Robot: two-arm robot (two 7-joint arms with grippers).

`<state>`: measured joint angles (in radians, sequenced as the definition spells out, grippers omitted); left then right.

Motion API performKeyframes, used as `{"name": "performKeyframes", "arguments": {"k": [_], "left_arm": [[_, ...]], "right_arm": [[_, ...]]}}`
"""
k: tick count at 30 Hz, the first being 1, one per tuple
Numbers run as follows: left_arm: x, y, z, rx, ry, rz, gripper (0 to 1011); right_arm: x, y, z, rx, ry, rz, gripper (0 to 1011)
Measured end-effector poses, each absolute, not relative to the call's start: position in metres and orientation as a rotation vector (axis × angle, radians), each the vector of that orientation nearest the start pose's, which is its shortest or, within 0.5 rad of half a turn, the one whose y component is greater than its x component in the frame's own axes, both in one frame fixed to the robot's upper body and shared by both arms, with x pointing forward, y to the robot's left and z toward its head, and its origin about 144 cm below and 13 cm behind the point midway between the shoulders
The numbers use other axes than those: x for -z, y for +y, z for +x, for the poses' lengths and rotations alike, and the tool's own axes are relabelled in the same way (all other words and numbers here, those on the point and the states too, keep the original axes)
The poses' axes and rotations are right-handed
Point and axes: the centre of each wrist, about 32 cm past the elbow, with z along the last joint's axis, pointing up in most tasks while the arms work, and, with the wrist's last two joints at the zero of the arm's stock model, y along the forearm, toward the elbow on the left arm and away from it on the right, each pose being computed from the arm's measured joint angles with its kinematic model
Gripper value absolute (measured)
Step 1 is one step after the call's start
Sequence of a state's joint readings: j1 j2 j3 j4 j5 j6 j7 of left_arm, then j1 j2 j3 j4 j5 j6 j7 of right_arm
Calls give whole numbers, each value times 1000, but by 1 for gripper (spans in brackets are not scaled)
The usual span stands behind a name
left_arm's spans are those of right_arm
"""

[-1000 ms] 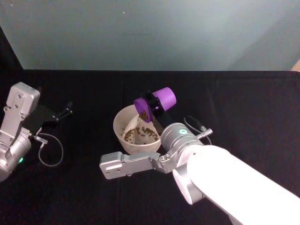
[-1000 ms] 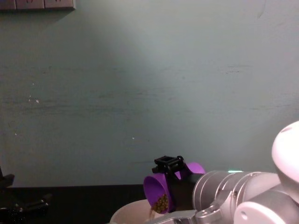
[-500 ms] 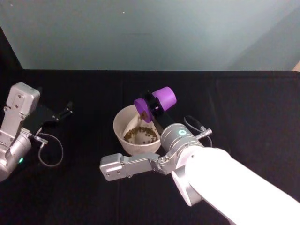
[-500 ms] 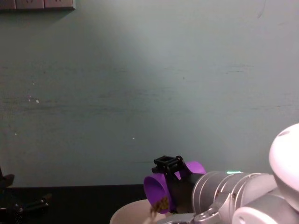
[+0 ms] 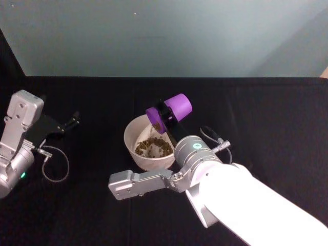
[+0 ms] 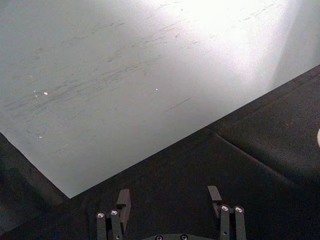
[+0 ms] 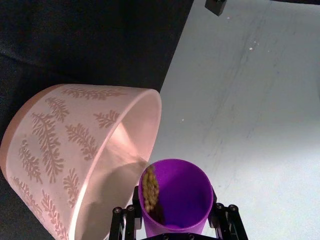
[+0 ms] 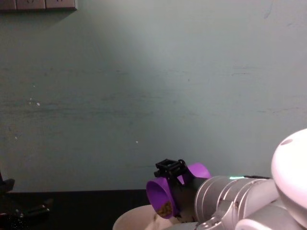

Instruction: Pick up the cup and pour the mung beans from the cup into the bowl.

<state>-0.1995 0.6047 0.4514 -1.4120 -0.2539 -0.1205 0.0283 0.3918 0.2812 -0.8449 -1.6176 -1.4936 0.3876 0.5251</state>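
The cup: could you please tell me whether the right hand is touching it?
Touching. In the right wrist view the right hand clamps the tilted cup from both sides, its fingers pressed against the purple wall with no gap.

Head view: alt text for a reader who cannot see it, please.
The right claw holds the purple cup tipped over the pale bowl, which holds mung beans, on a black table. The left claw sits open far to the left.

Purple cup (image 7: 182,192), pale pink bowl (image 7: 60,135) with leaf-sprig pattern, black table (image 5: 266,113)
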Motion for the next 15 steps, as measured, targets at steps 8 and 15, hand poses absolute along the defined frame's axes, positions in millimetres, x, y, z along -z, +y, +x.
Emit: {"name": "performKeyframes", "arguments": {"k": [8, 15], "left_arm": [[-1140, 310, 489, -1248, -285, 304, 1000], [-1140, 310, 489, -1248, -285, 304, 1000]], "right_arm": [[-1208, -68, 463, 609, -1487, -1339, 723], [-1205, -62, 460, 593, -1546, -1398, 723]]}}
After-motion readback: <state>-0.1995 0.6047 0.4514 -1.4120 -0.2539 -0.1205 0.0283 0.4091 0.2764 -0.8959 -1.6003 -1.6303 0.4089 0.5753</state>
